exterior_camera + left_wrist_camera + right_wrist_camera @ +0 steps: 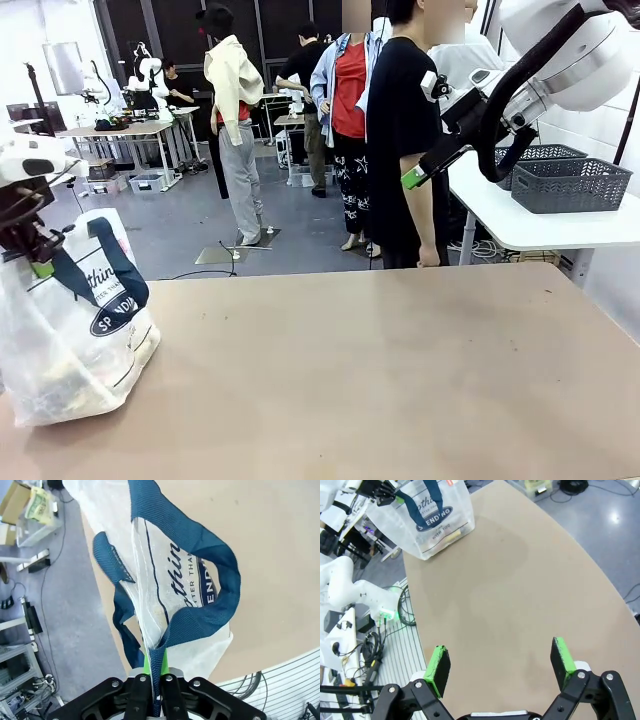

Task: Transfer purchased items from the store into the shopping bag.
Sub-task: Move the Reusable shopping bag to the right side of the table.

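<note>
Partly cut off by the front view's left edge, the translucent whitish plastic shopping bag (70, 340) with navy blue strap handles and a navy oval logo sits on the near left part of the tan surface (380, 370). Its print is readable only in fragments. Yellowish shapes show faintly through the plastic at its bottom; what they are cannot be made out. The left tool (152, 682) is pinched tight on one navy handle strap (200, 615). The right tool (500, 662) hangs high above bare surface, its green pads spread wide, holding nothing.
</note>
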Controlling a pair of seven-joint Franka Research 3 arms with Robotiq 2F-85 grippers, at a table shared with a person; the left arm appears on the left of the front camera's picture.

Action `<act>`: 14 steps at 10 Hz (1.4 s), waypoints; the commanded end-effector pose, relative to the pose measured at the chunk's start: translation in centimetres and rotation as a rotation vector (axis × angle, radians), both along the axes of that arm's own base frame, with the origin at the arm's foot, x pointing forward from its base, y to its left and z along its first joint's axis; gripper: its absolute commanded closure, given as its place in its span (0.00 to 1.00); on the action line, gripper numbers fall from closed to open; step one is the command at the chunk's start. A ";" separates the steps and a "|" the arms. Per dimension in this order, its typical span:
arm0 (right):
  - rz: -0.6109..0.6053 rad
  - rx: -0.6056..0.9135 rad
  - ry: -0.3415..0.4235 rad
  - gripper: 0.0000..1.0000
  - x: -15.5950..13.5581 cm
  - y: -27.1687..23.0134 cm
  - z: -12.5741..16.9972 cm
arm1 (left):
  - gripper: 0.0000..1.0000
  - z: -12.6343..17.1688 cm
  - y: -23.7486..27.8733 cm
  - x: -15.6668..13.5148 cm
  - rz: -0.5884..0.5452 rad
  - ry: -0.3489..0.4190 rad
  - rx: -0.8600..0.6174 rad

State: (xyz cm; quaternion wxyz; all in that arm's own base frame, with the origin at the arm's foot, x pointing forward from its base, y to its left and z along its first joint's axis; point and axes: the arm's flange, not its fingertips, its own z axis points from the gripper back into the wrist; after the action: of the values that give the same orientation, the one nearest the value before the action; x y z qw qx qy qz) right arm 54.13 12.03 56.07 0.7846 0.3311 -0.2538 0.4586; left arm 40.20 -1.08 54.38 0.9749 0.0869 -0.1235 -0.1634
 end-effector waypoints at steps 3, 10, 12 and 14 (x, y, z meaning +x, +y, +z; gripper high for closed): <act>-0.005 -0.008 0.017 0.00 -0.1 0.1 0.2 | 1.00 0.0 0.0 0.0 0.000 0.000 0.000; -0.005 -0.008 0.017 0.00 -0.1 0.1 0.2 | 0.60 -0.2 -0.6 0.0 0.003 0.000 0.002; -0.005 -0.008 0.017 0.00 -0.1 0.1 0.2 | 0.21 0.7 -1.3 0.0 0.008 -0.002 0.018; -0.005 -0.008 0.017 0.00 -0.1 0.1 0.2 | 0.00 1.8 -1.6 -0.1 0.007 -0.029 0.020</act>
State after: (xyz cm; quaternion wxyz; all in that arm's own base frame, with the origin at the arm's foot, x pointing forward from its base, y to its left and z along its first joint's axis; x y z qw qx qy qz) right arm 54.12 12.06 56.08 0.7845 0.3312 -0.2538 0.4588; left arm 40.11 -2.58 55.40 0.9712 0.0939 -0.1358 -0.1717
